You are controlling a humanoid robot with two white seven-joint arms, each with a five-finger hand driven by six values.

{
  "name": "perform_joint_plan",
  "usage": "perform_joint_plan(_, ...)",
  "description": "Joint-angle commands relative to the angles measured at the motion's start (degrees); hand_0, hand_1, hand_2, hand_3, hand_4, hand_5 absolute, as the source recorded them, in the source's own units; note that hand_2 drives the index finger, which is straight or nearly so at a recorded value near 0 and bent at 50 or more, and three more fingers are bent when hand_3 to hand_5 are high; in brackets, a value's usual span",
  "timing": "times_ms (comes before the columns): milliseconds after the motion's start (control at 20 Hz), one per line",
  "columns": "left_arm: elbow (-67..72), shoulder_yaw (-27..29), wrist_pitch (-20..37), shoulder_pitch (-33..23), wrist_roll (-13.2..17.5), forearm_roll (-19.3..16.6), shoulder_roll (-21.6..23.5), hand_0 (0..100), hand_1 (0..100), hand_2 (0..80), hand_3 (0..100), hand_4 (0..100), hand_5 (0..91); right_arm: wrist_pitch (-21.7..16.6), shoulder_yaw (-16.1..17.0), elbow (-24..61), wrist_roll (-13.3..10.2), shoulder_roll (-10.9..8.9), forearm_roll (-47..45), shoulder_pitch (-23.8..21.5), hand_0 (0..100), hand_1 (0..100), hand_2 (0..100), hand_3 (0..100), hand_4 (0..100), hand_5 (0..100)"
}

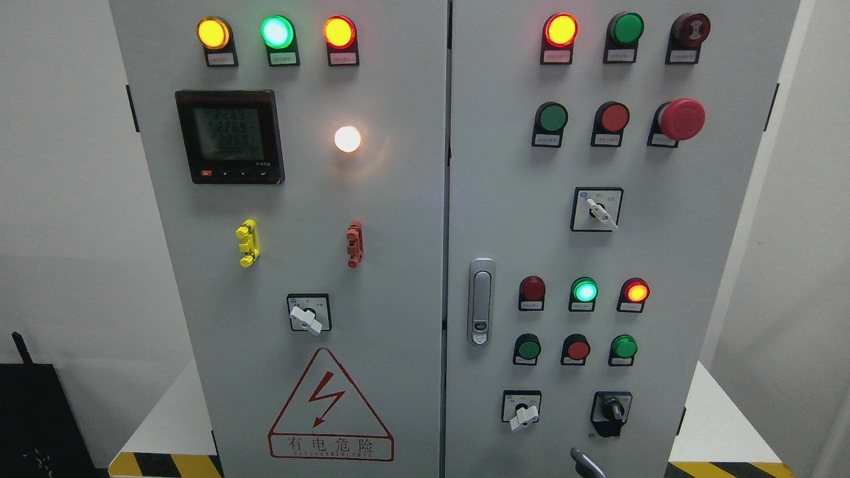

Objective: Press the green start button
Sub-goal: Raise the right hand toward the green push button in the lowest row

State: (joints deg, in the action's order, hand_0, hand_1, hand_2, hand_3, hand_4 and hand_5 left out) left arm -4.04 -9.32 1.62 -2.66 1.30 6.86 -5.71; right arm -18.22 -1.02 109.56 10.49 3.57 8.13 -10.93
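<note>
grey two-door control cabinet (398, 265), green start button (552, 117) in right door's second row beside red button (612, 117) and red mushroom stop (681, 119), lit lamps above, grey fingertip (584, 461) at bottom edge, which hand and finger state cannot be told

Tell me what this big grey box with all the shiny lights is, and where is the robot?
The picture comes from a camera on the robot's head, so you see what it sees. The grey box is an electrical cabinet with two doors. Glowing lamps run across the top, and a small screen shows numbers. Round green push buttons sit on the right door beside a big red stop button. The triangle sign warns of electricity. Just a grey tip, maybe a finger, peeks in below.
</note>
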Motion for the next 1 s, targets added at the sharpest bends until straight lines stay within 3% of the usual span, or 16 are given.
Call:
perform_joint_plan(0,0.00,0.00,0.05,0.03,0.02,0.00,0.00,12,56,0.0,0,0,0.0,-1.20,3.57,-2.78,-1.09,0.21,9.96,1.53,8,28,0,20,23,4)
perform_joint_plan(150,0.00,0.00,0.05,0.03,0.02,0.00,0.00,12,56,0.0,0,0,0.0,-1.90,3.92,-2.86,-2.75,0.21,13.22,2.05,8,28,0,25,29,11)
perform_joint_plan(450,0.00,0.00,0.05,0.03,0.02,0.00,0.00,12,56,0.0,0,0,0.0,-2.16,4.44,-2.78,-4.33,0.39,16.56,2.32,8,29,0,46,43,28)
perform_joint_plan(700,0.00,0.00,0.05,0.03,0.02,0.00,0.00,12,56,0.0,0,0,0.0,-4.45,5.15,-2.07,-6.18,0.82,24.02,3.37,8,30,0,55,52,39)
perform_joint_plan(950,0.00,0.00,0.05,0.03,0.02,0.00,0.00,12,56,0.0,0,0,0.0,-5.86,5.93,-1.81,-8.55,1.18,35.08,6.09,31,32,0,60,58,49)
